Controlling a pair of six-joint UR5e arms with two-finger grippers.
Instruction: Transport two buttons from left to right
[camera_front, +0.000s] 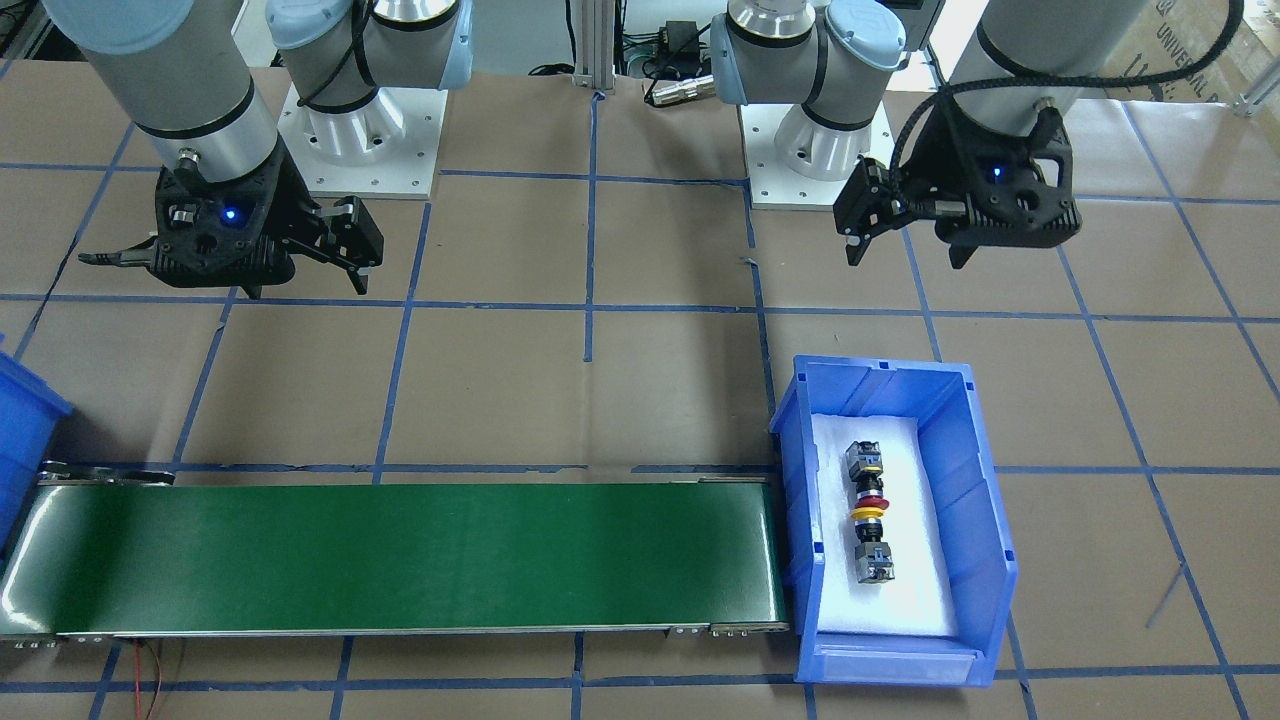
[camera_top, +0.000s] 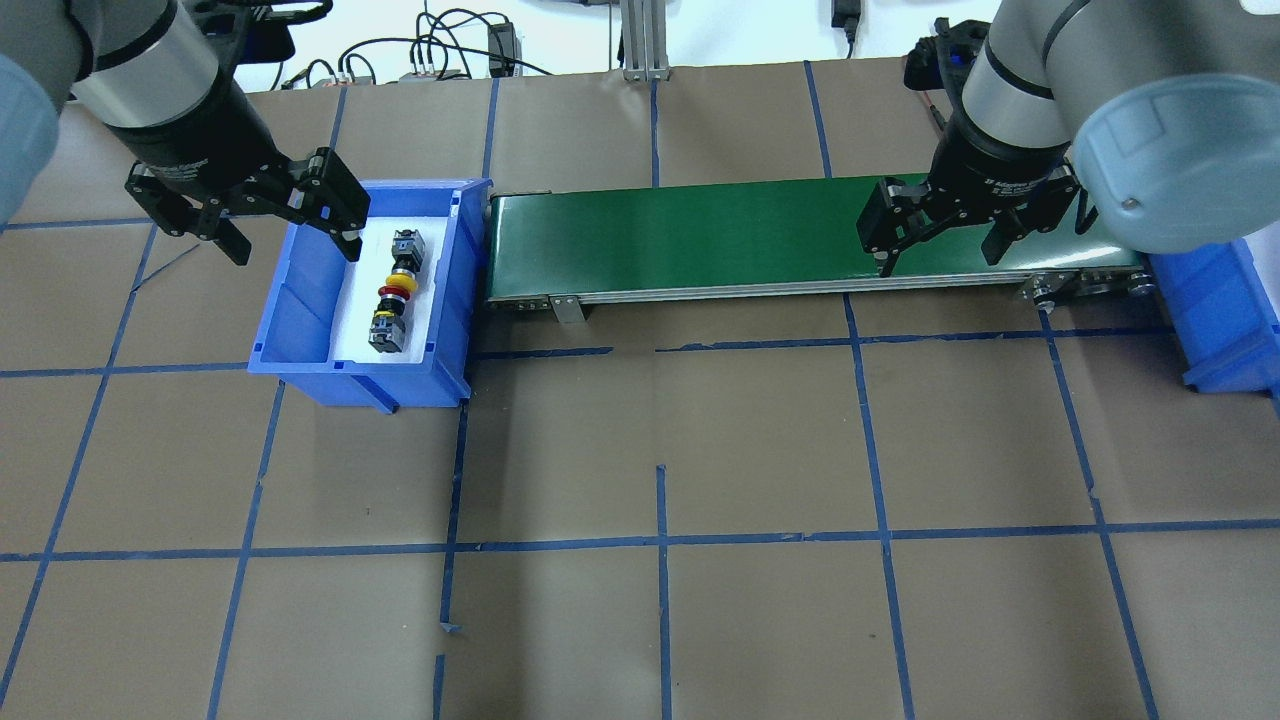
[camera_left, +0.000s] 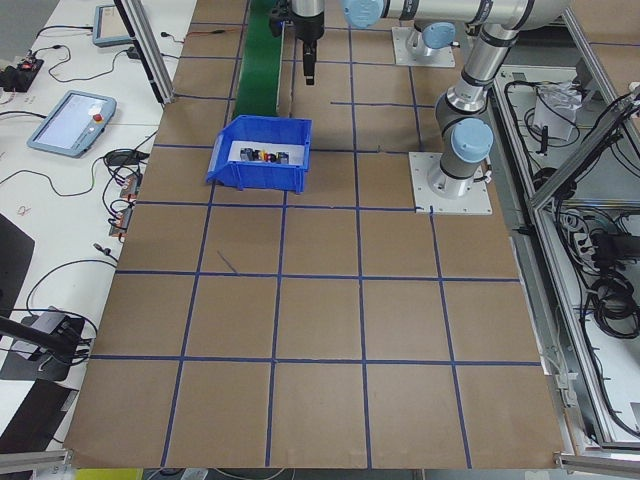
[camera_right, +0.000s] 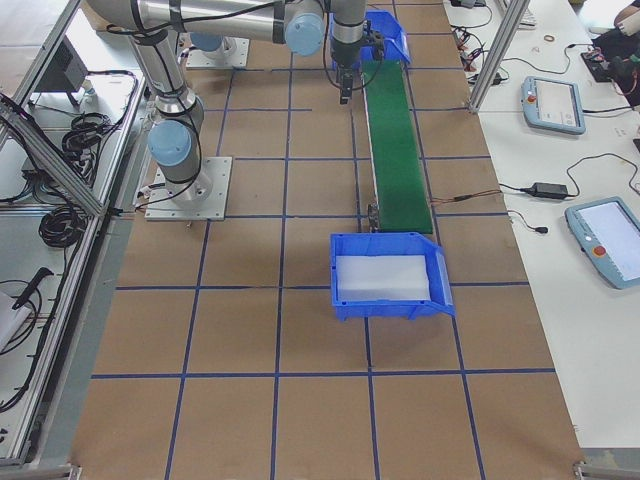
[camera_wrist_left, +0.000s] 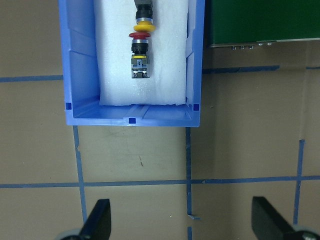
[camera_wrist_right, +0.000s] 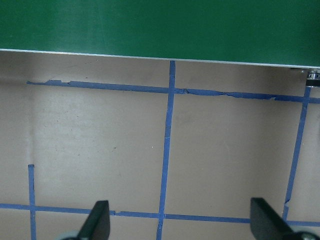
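- Red button (camera_front: 866, 478) and yellow button (camera_front: 873, 548): lay end to end in one line, cap against cap, bodies pointing away from each other; the red one was the nearer to the robot's base.
- White foam pad (camera_front: 925, 590): carried both buttons and lined the floor of the bin.
- Blue bin (camera_front: 960, 480): stood on the table at the robot's left end of the conveyor, its wall just beside the belt's end.
- Left gripper (camera_front: 905, 258): hung above the table near the bin, on the robot's side of it, fingers spread wide and holding nothing.
- Green conveyor belt (camera_front: 400, 555): ran across the table from bin to bin, its surface bare.
- Right gripper (camera_top: 940, 255): hung near the belt's right end, fingers likewise wide apart and holding nothing.
- Second blue bin (camera_top: 1215, 310): stood at the belt's right end, empty but for a white pad.
- Table (camera_top: 660, 600): brown surface marked in a grid of blue tape.
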